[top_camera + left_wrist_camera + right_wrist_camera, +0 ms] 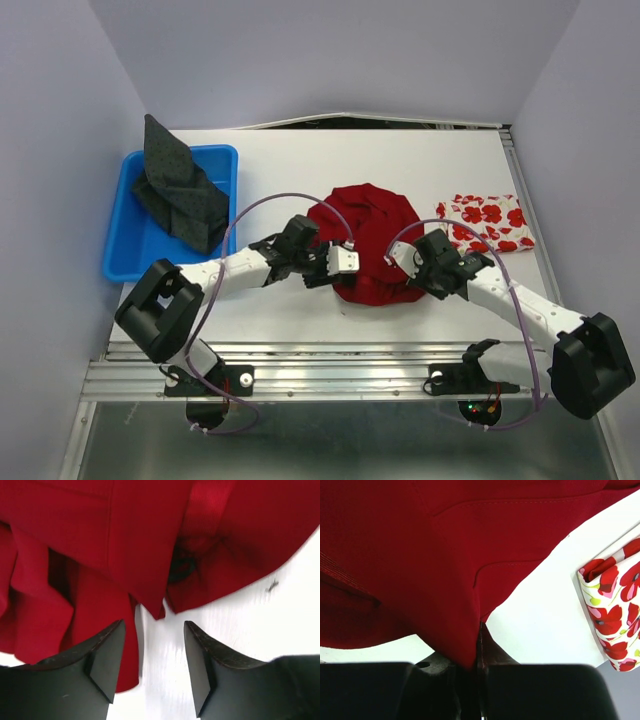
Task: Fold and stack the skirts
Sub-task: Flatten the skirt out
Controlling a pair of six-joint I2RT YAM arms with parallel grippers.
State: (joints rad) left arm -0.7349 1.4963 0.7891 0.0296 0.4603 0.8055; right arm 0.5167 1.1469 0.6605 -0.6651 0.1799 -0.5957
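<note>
The red skirt (365, 240) lies bunched just beside the flowered skirt (487, 222). Its hem is pinched by the closed right gripper (480, 629). The left gripper (152, 626) is closing, nothing gripped yet, at the hem farther from the flowered skirt. If the cloth is pulled from one side only, the flowered skirt could be swept and unfolded.

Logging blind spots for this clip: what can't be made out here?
Left wrist view: deep-red pleated cloth skirt runs off the top and side edges.
Right wrist view: layers pinched by the right hand, hidden within its grip.
Same view: white red-flowered cloth skirt, cut by the right edge.
Top view: dark grey cloth skirt covers much of the blue plastic bin.
</note>
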